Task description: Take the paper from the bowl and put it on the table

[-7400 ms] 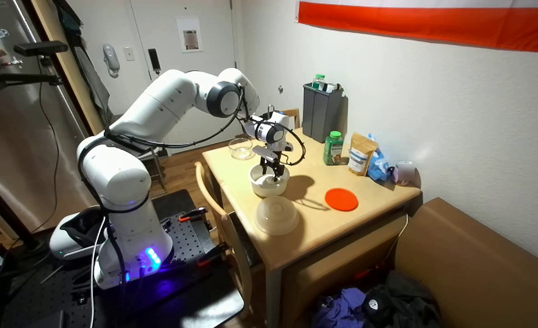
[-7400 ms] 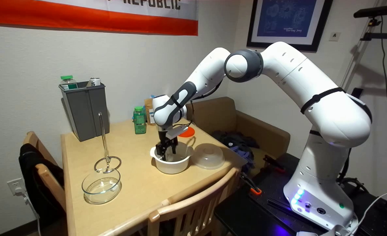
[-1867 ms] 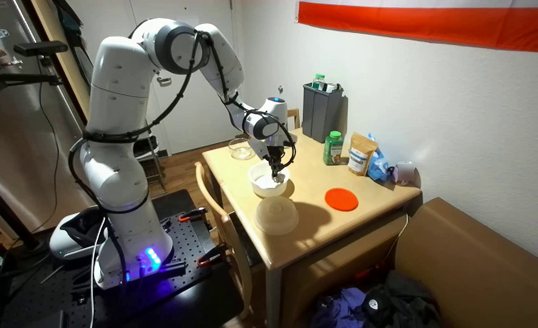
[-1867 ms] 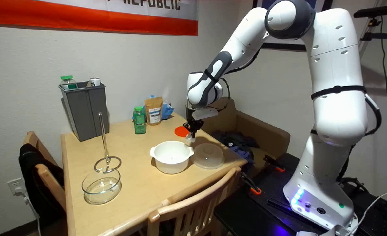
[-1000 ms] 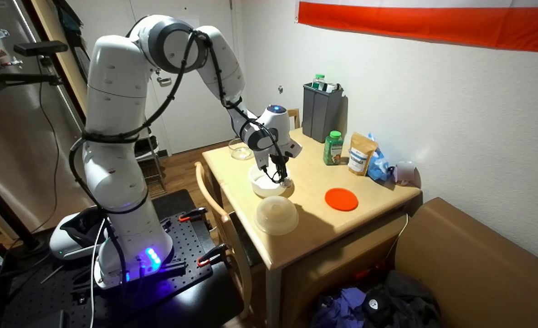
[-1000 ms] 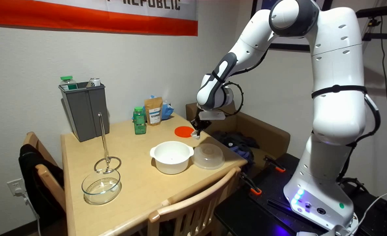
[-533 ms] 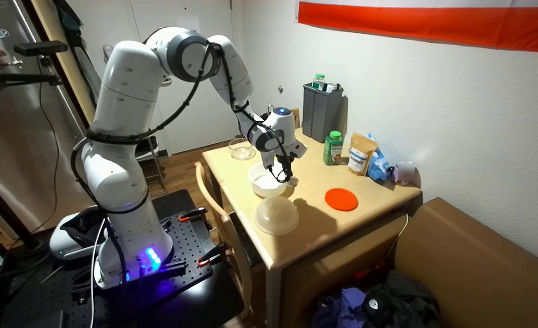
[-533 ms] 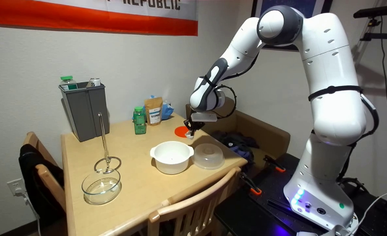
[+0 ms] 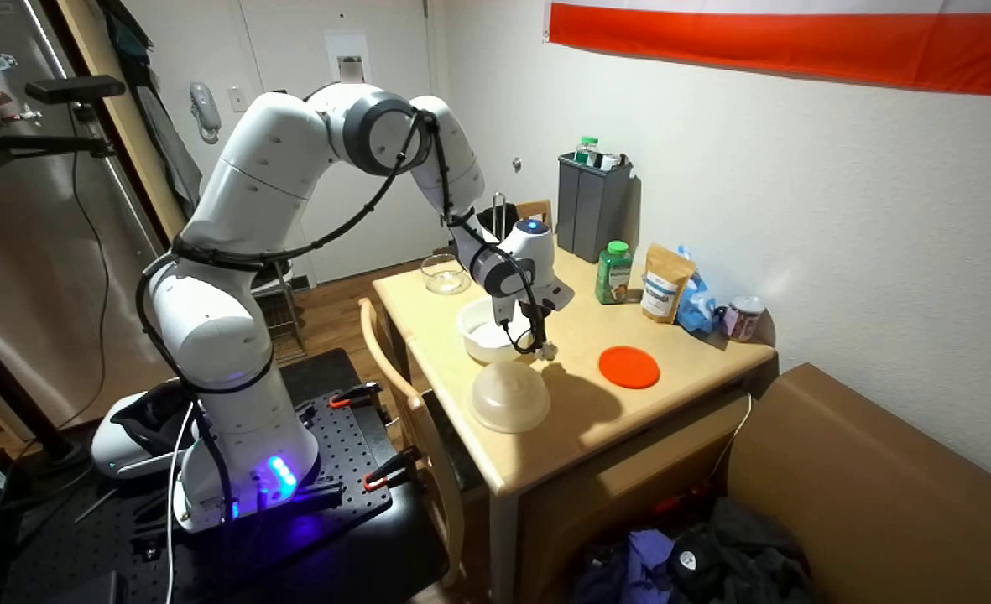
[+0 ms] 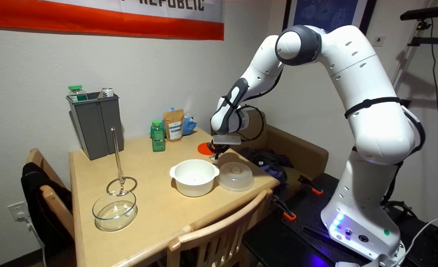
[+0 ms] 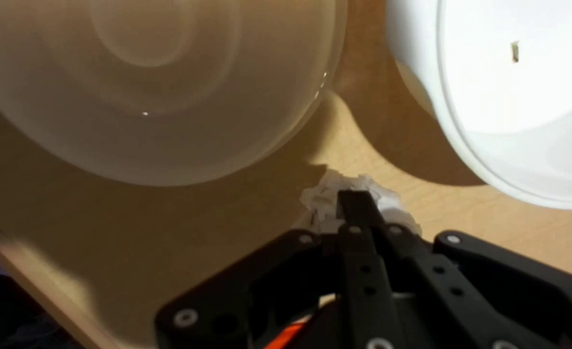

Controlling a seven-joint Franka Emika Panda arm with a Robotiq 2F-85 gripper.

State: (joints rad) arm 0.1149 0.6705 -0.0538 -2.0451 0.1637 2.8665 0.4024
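The paper (image 11: 321, 203), a white crumpled scrap, sits at the tips of my gripper (image 11: 361, 196), which is shut on it. The fingers hide its middle. In both exterior views the paper (image 10: 214, 160) hangs low over the table (image 10: 148, 174), outside the bowl. Whether it touches the wood I cannot tell. The white two-handled bowl (image 10: 194, 189) stands upright beside it, and in the wrist view its rim (image 11: 453, 126) is at the upper right. Only a tiny brownish fleck lies on the floor of the bowl there. My gripper (image 9: 543, 344) points downward.
A translucent dome-shaped lid (image 9: 509, 398) lies close to the gripper and the bowl. The flat orange disc (image 9: 628, 367) is on the far side. A glass bowl (image 10: 115, 211), a metal stand (image 10: 117, 159), a green bottle (image 10: 158, 136) and a brown pouch (image 10: 174, 126) also stand on the table.
Several seconds ago my gripper was down inside the bowl. It has since come out with the paper and moved over beside the lid. In the last half second it has sunk lower.
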